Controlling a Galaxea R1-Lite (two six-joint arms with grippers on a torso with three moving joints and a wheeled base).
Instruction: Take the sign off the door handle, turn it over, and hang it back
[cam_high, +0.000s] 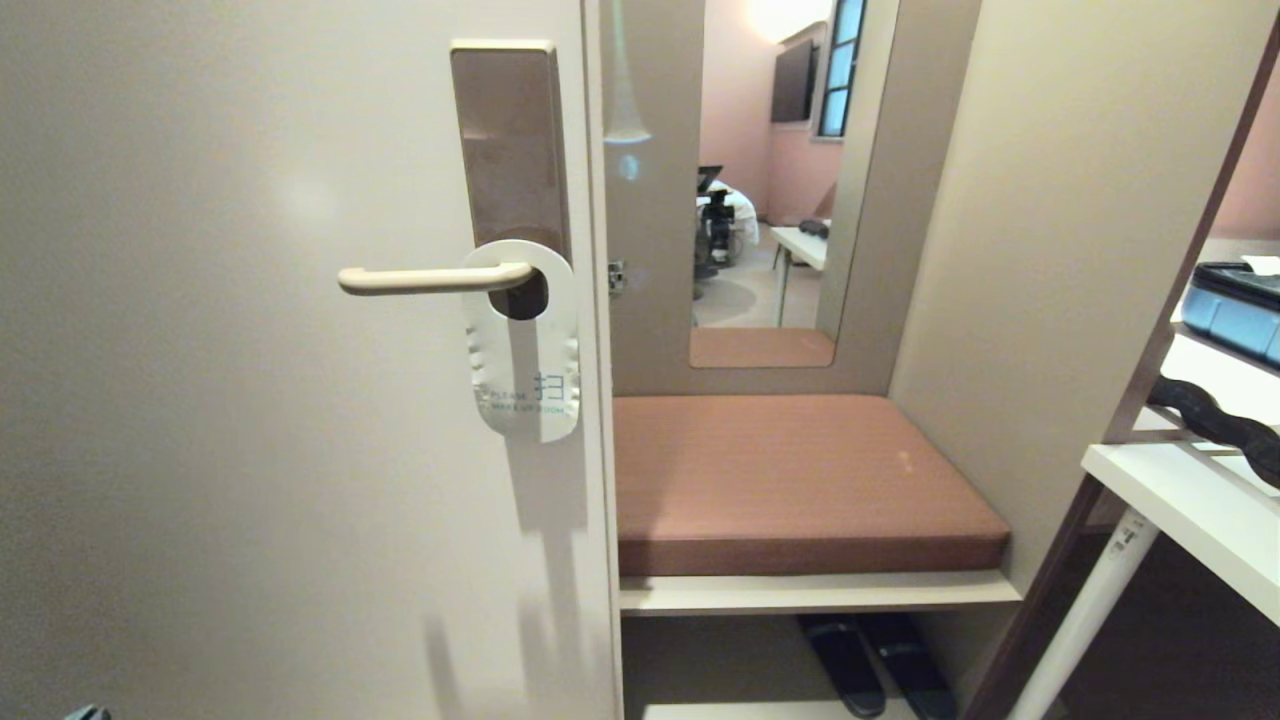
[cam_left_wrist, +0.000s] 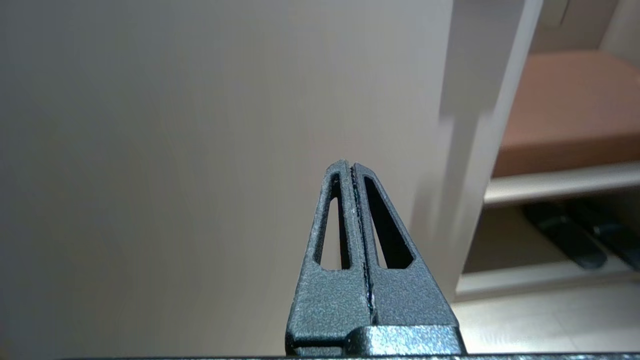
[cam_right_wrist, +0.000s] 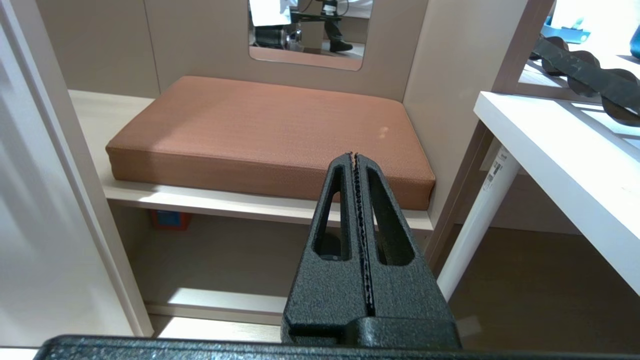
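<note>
The left gripper (cam_left_wrist: 353, 167), a dark textured claw pressed fully together on nothing, points at the plain beige door (cam_left_wrist: 200, 125), and the right gripper (cam_right_wrist: 354, 156), equally closed and empty, faces the brown padded bench cushion (cam_right_wrist: 260, 125). On the door, the flat white rounded card sign (cam_high: 525, 345) with grey lettering hangs by its round hole over the slim cream lever door handle (cam_high: 430, 279), against the tall brown metal plate (cam_high: 508, 140). Beyond stand a wall mirror (cam_high: 770, 180) above the bench and a white shelf (cam_high: 1190, 500) farther right.

White-faced sign (cam_high: 525, 350) hanging upright on cream door handle (cam_high: 432, 279)
</note>
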